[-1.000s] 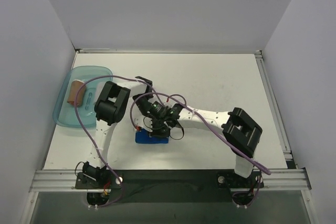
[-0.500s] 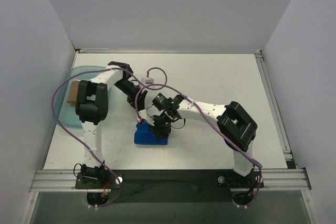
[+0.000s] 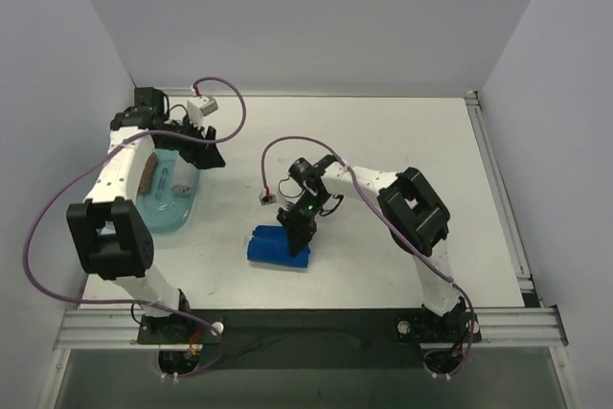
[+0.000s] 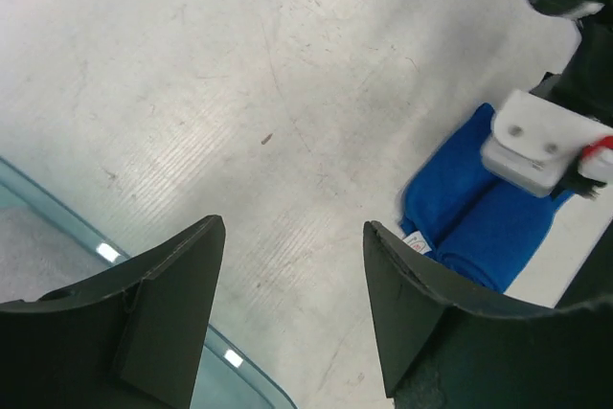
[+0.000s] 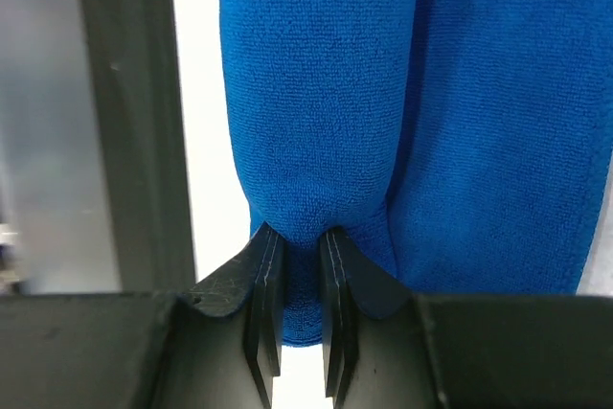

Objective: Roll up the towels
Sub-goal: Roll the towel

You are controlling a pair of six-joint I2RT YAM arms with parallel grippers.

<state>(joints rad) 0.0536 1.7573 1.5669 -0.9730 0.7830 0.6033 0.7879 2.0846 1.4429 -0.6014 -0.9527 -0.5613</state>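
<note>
The royal-blue towel [image 3: 278, 245] lies rolled into a short double-fold bundle at the front centre of the table. My right gripper [image 3: 295, 230] is down on its right end. In the right wrist view the gripper [image 5: 302, 246] is shut on a pinch of the blue towel [image 5: 326, 93]. My left gripper [image 3: 209, 155] hangs open and holds nothing over the right rim of the tray, well left of the bundle. Between its fingers [image 4: 168, 304] I see bare table, with the blue towel [image 4: 479, 208] and its white tag [image 4: 417, 241] to the right. A tan towel [image 3: 146, 174] lies in the tray, half hidden by the left arm.
A translucent teal tray [image 3: 177, 206] sits at the table's left edge; its rim [image 4: 57, 232] shows in the left wrist view. Purple cables loop off both arms, one with a small white connector [image 3: 268, 196]. Grey walls close three sides.
My left arm has swung away from the blue towel to the far left over the tray, and its jaws have opened wider. The right gripper stays on the towel.
</note>
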